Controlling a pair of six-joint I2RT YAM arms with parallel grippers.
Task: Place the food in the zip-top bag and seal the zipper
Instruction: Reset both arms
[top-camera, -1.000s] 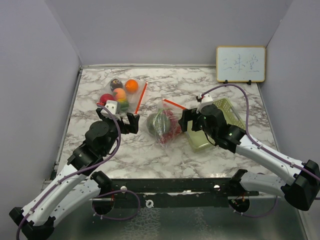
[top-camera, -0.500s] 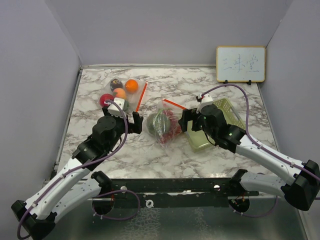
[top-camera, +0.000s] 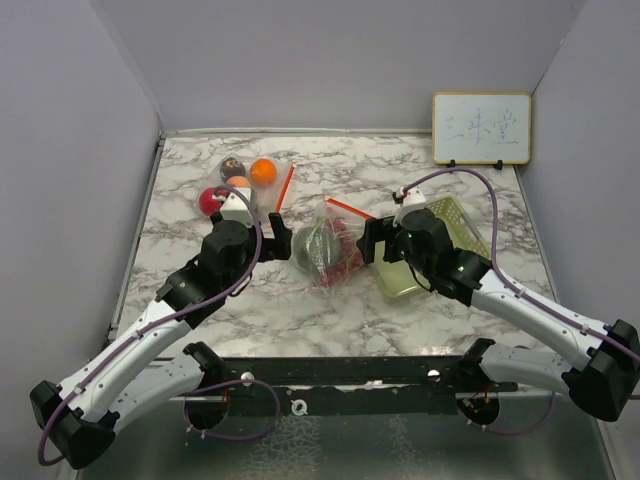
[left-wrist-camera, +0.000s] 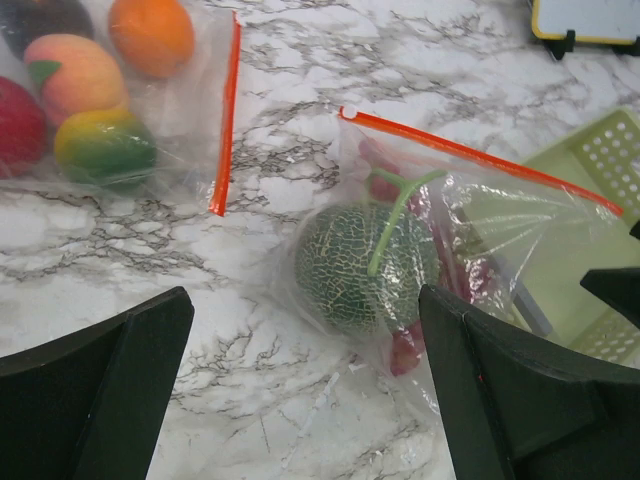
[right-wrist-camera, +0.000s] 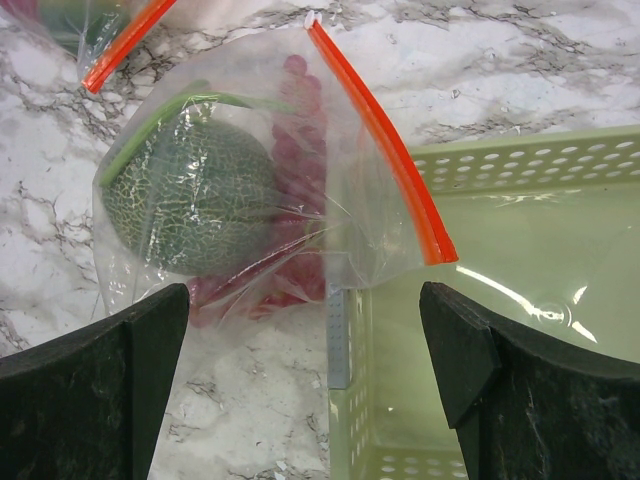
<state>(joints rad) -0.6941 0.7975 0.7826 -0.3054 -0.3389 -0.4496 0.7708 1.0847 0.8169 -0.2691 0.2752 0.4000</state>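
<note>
From above, left end effector (top-camera: 272, 240) and right end effector (top-camera: 372, 243), both spread empty, flank the bagged melon (top-camera: 314, 243) on the surface (top-camera: 300, 310); left wrist: zipper (left-wrist-camera: 470, 158) at 1 o'clock may be unsealed, grapes (left-wrist-camera: 398, 350) could spill; right wrist: bag (right-wrist-camera: 350, 200) overlaps basket (right-wrist-camera: 560, 160) at 4 o'clock, snag risk

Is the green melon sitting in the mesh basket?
No, the melon lies inside the clear zip-top bag on the marble table.

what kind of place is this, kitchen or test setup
Likely a robot test booth, not a kitchen: plain walls box in the marble-patterned table, a whiteboard stands at the back, and the bagged melon looks like a toy.
</note>
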